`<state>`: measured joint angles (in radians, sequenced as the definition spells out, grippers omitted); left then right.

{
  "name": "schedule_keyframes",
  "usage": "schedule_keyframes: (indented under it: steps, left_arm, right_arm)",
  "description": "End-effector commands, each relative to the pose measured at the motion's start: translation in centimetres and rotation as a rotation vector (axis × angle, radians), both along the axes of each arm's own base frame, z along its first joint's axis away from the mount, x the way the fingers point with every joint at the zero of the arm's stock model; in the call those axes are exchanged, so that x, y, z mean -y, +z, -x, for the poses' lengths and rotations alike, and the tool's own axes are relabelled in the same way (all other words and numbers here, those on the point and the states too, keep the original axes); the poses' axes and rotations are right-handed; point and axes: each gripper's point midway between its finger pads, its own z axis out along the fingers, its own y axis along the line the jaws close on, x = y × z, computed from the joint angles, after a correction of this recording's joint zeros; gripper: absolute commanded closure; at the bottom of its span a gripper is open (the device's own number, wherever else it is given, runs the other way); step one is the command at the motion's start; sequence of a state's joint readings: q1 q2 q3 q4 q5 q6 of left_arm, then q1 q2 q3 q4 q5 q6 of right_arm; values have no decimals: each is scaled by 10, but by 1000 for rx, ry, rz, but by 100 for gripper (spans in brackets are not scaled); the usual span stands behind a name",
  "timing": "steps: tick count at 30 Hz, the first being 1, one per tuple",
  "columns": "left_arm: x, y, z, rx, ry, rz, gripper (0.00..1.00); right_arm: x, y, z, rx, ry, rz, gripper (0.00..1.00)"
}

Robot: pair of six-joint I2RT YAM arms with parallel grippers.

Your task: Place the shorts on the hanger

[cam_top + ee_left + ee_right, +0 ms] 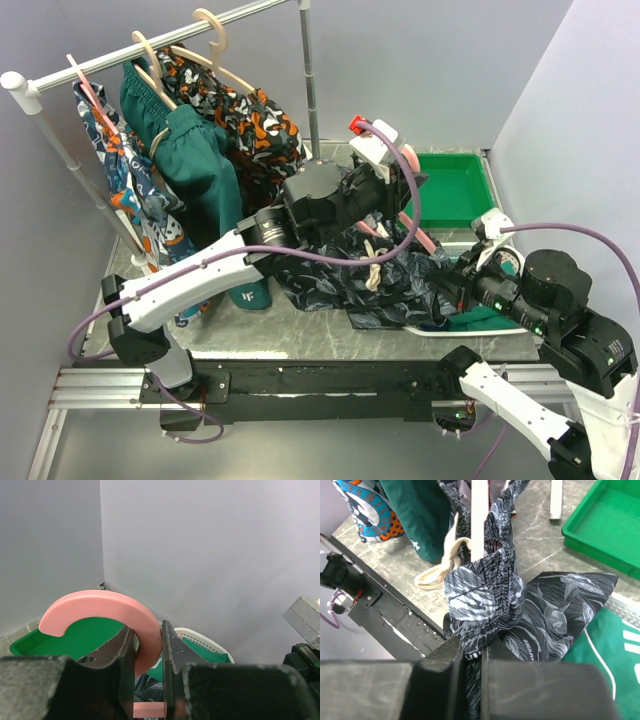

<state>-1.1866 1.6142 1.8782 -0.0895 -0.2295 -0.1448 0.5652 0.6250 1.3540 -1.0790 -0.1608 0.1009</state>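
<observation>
Left gripper [148, 647] clenched on pink hook of hanger [100, 603], above tabletop [300, 338] centre. Right gripper [472, 656] pinching shorts [487, 592] fabric tight; shorts bunched round hanger arm, lower part hanging toward tabletop's front edge

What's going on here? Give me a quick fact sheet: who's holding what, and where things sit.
Left gripper: shut on the hook of the pink hanger
Right gripper: pinching a bunched fold of the camouflage shorts
Shorts: bunched upward, the rest hanging above the table
Behind: green tray; clothes rack with other shorts hanging
</observation>
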Motion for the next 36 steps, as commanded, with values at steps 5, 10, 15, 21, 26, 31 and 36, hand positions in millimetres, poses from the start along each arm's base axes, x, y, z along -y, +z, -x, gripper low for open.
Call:
schedule_keyframes:
  steps: [5,10,15,21,26,31,36]
  left_arm:
    - [-7,49,0,4,30,189,89]
    - [-8,42,-12,-19,97,185,35]
    - [-14,37,-16,-27,132,185,17]
    - [-57,24,-36,-112,308,254,9]
    - [-73,8,-77,-205,379,295,11]
    - [-65,-8,-118,-237,435,292,10]
    - [-71,-62,-174,-307,542,260,10]
  right_arm:
    - [10,24,-2,60,-58,-27,100]
    - [15,25,-2,73,-88,-41,100]
    - [21,26,-4,83,-131,-50,100]
    - [26,32,-6,94,-162,-59,100]
    - [31,37,-5,98,-182,-53,100]
    - [36,43,-5,98,-214,-59,100]
    - [41,52,-12,105,-269,-73,100]
